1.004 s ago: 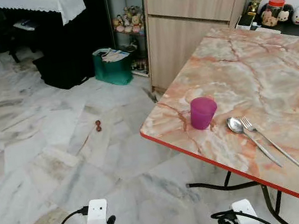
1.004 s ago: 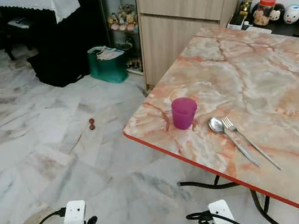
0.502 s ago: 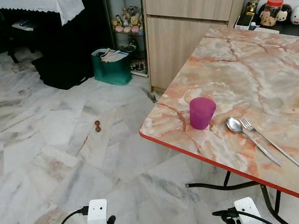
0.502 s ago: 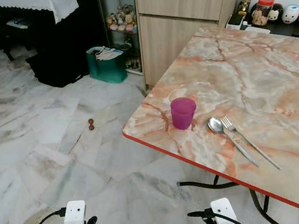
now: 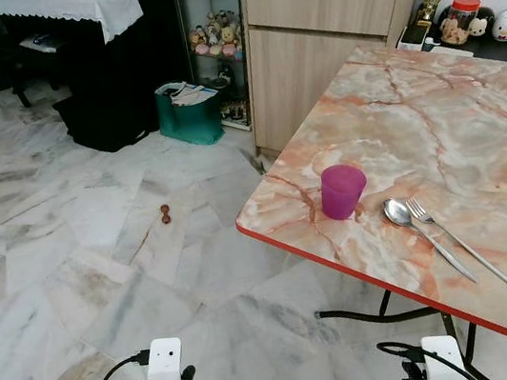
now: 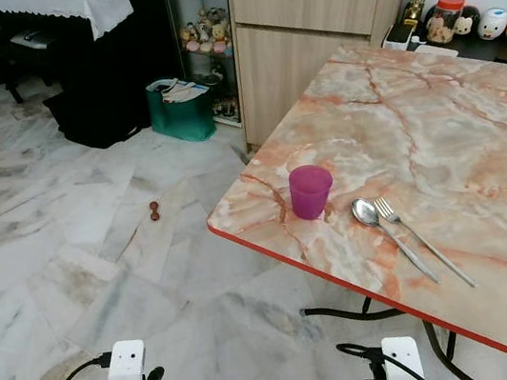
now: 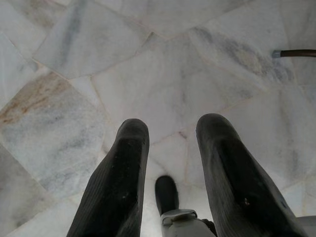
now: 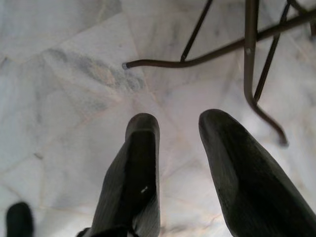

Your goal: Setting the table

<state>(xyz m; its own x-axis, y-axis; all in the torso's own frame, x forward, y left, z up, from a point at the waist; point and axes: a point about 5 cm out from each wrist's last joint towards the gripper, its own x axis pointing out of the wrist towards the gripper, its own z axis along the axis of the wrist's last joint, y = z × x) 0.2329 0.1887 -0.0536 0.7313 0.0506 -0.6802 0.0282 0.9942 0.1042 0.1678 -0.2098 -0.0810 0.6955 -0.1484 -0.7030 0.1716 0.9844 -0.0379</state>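
Nearest: left gripper point(image 7: 170, 136) and right gripper point(image 8: 180, 123) high over marble floor point(image 5: 82, 265), fingers point(image 7: 123, 168) of each parted, grasping nothing. Dark metal legs point(image 8: 249, 54) beyond right gripper. Farther: marble worktop point(image 5: 473, 117), purple cup point(image 5: 343, 191) upright near its front corner. Just beside cup, spoon point(image 5: 412, 227) and fork point(image 5: 457, 241) side by side. Beyond, wooden cabinet point(image 5: 317, 40), green basket point(image 5: 189, 112).

Bright, even indoor light, sharp head views; the wrist views slightly soft.
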